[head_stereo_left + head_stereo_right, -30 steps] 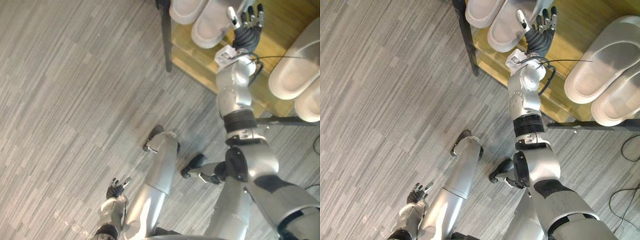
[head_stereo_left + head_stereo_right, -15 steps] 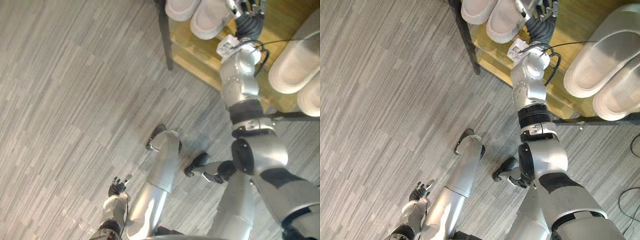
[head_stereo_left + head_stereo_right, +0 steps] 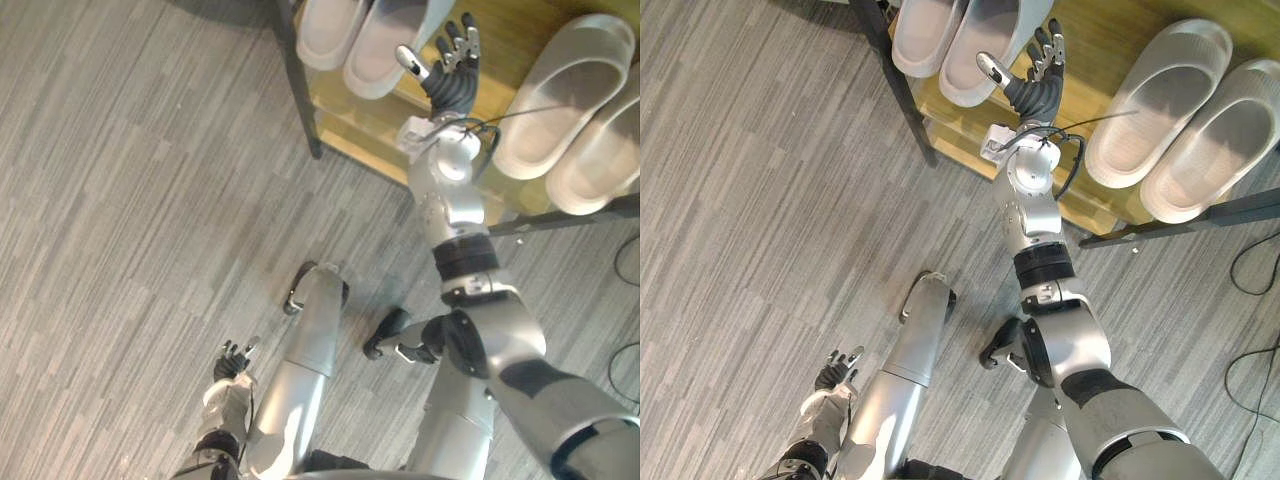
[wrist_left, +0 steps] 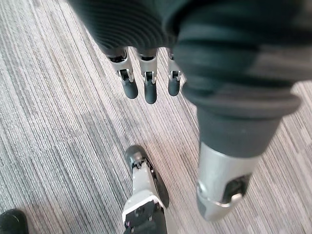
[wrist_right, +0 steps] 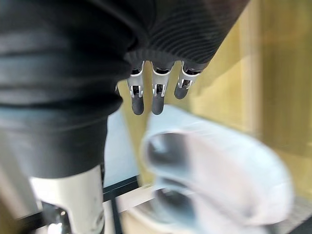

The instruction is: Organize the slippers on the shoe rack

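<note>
A pair of pale slippers (image 3: 985, 50) is lying side by side at the top centre of the frame, on the wooden shelf of the shoe rack (image 3: 1095, 35), close to the rack's dark corner post (image 3: 902, 100). A second pair (image 3: 1155, 100) is lying at the upper right on the same shelf, well apart from the first. The right hand (image 3: 1033, 88) is hovering between the two pairs, just beside the first pair. Its thumb is reaching over the edge of the closest slipper, but I cannot tell if it is touching. Its fingers are standing straight and spread apart, and they are holding nothing. The left hand (image 3: 836, 372) is hanging at the lower left, above the grey floor (image 3: 750, 200), with fingers relaxed and empty.
</note>
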`<state>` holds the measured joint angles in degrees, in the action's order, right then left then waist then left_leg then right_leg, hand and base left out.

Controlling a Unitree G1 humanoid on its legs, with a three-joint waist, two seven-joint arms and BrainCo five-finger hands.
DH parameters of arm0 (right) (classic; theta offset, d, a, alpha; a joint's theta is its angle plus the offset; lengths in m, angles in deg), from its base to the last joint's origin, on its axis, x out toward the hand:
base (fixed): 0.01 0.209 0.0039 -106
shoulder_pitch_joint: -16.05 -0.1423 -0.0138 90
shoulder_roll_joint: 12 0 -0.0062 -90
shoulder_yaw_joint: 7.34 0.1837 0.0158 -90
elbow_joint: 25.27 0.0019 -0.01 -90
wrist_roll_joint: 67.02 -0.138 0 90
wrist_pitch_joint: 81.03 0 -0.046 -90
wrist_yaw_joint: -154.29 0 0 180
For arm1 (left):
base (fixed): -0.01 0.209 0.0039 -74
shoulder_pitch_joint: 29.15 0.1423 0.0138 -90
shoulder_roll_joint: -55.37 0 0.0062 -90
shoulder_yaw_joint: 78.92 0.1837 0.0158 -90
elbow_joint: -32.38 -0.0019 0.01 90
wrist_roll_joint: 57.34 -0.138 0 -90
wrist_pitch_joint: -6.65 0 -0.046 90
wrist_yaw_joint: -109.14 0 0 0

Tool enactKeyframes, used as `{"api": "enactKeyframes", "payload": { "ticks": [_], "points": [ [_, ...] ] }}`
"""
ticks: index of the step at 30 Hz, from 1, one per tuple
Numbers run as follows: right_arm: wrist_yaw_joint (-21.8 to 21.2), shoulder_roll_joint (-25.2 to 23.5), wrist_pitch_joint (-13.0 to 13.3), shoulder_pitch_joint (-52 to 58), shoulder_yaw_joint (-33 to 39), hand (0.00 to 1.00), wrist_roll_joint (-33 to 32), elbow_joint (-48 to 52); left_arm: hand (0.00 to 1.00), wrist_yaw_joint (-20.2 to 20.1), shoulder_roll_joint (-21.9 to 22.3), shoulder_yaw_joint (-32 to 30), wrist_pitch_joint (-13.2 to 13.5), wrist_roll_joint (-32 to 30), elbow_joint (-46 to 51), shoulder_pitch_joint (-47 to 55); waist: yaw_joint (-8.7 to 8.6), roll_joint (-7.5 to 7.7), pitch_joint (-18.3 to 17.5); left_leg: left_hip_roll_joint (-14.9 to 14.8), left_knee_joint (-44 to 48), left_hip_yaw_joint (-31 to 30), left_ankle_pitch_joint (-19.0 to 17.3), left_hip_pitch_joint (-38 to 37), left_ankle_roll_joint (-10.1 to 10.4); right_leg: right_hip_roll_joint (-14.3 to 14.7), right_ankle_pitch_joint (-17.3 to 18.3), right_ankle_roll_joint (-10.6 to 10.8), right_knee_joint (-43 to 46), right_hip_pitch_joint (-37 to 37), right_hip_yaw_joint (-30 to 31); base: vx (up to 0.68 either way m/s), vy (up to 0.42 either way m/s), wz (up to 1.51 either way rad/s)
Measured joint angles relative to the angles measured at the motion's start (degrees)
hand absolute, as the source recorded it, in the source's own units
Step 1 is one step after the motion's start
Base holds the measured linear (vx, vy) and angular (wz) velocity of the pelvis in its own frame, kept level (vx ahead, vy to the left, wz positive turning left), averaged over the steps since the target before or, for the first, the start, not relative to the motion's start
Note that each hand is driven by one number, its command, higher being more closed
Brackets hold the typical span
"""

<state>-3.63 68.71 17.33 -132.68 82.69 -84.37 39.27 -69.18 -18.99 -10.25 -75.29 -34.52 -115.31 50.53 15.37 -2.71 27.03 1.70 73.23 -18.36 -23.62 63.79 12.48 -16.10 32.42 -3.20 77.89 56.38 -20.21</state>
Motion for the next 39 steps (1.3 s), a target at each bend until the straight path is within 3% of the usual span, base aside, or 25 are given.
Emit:
{"api": "enactKeyframes", "payload": {
  "ticks": [2, 4, 6, 8, 11, 18, 21, 25, 29, 35, 39],
  "points": [
    [-0.89, 0.01, 0.13, 3.22, -1.78, 0.00, 1.41, 4.79, 0.00, -0.87, -0.36, 0.03, 0.00, -0.05, 0.36, 0.73, -0.72, 0.72, -0.13, -0.17, -0.49, 0.67, -0.10, -1.37, -0.18, 0.00, 0.06, 0.11, -0.31, -0.93, 0.54, 0.02, 0.009, -0.05],
    [-2.43, 0.11, 0.27, 9.81, -5.11, 0.00, 2.85, 12.20, 0.00, -1.69, -1.26, 0.53, -0.06, -0.17, 1.43, 3.03, -2.48, 2.52, -0.40, -0.52, -2.68, 1.29, -0.11, -5.03, -0.25, 0.06, 0.04, 0.26, -2.14, -4.28, 0.64, 0.04, -0.011, 0.01],
    [-3.60, 0.17, 0.54, 13.96, -6.13, 0.00, 3.97, 15.17, 0.00, -2.10, -1.43, 0.96, -0.09, -0.26, 1.60, 4.36, -2.95, 3.39, -0.88, -0.95, -4.54, 1.68, -0.07, -7.65, -0.30, 0.11, -0.09, 0.50, -3.77, -6.77, 0.36, 0.07, -0.027, 0.00],
    [-5.34, 0.60, 0.78, 21.80, -8.80, 0.00, 4.40, 19.62, 0.00, -2.54, -1.86, 2.55, -0.05, -0.52, 2.74, 7.89, -3.80, 5.61, -2.36, -1.34, -9.71, 2.36, 0.61, -13.30, -1.06, 0.17, -0.50, 1.07, -7.92, -11.92, -0.15, 0.11, -0.048, 0.07],
    [-8.27, 2.69, 1.44, 30.54, -11.89, 0.00, 6.45, 23.52, 0.00, -3.41, -3.07, 5.27, -0.08, -1.70, 2.80, 10.61, -4.30, 7.40, -5.01, -2.24, -16.25, 2.90, 1.89, -19.29, -1.46, 0.35, -1.54, 0.72, -13.58, -18.05, -1.56, 0.15, -0.054, 0.18],
    [-13.87, 8.00, 2.28, 51.32, -14.15, 0.00, 13.43, 21.58, 0.00, -3.95, -6.83, 11.88, 0.33, -3.99, 2.13, 16.42, -5.78, 8.61, -13.35, -2.81, -34.50, 4.92, 6.82, -36.12, -3.20, 1.26, -6.38, 2.56, -30.68, -34.66, -4.22, 0.21, 0.011, 0.11],
    [-15.07, 10.03, 1.91, 56.86, -13.22, 0.00, 17.47, 11.94, 0.00, -4.51, -8.93, 16.64, 0.41, -5.58, 1.17, 17.55, -6.63, 7.92, -16.20, -2.58, -44.26, 5.09, 10.74, -42.90, -4.13, 2.06, -10.03, 3.72, -39.73, -40.65, -5.10, 0.15, 0.070, 0.09],
    [-15.95, 11.15, 0.93, 62.04, -9.25, 0.00, 22.61, -1.99, 0.00, -4.79, -9.27, 21.18, 0.40, -7.56, 0.72, 18.93, -7.92, 4.42, -19.10, -3.64, -56.54, 5.33, 16.14, -49.47, -5.38, 5.03, -16.68, 5.22, -53.54, -47.25, -5.91, 0.10, 0.088, -0.03],
    [-16.56, 10.87, -0.12, 64.20, -8.77, 0.00, 28.28, -12.67, 0.00, -5.62, -9.70, 23.64, 0.41, -9.08, 1.29, 18.92, -8.92, 2.75, -20.21, -4.52, -63.42, 6.17, 19.42, -53.40, -6.07, 7.72, -22.43, 5.91, -64.62, -52.28, -5.73, 0.07, 0.073, -0.11],
    [-15.74, 7.15, -1.24, 65.47, 0.32, 0.00, 28.26, -27.68, 0.00, -5.42, -9.57, 28.52, 1.11, -9.07, 6.04, 18.51, -9.31, 1.02, -21.17, -3.77, -69.13, 6.46, 22.68, -56.20, -7.08, 9.23, -28.32, 6.78, -74.44, -56.70, -6.03, 0.00, 0.040, 0.02],
    [-14.26, 4.54, -2.09, 65.02, 3.93, 0.00, 25.85, -33.50, 0.00, -3.98, -7.28, 32.71, 1.70, -11.71, 10.45, 18.48, -9.41, 0.52, -21.34, -3.55, -71.67, 6.75, 24.12, -57.59, -7.57, 9.33, -29.82, 6.87, -76.58, -57.72, -5.69, -0.06, 0.043, -0.03]
  ]
}}
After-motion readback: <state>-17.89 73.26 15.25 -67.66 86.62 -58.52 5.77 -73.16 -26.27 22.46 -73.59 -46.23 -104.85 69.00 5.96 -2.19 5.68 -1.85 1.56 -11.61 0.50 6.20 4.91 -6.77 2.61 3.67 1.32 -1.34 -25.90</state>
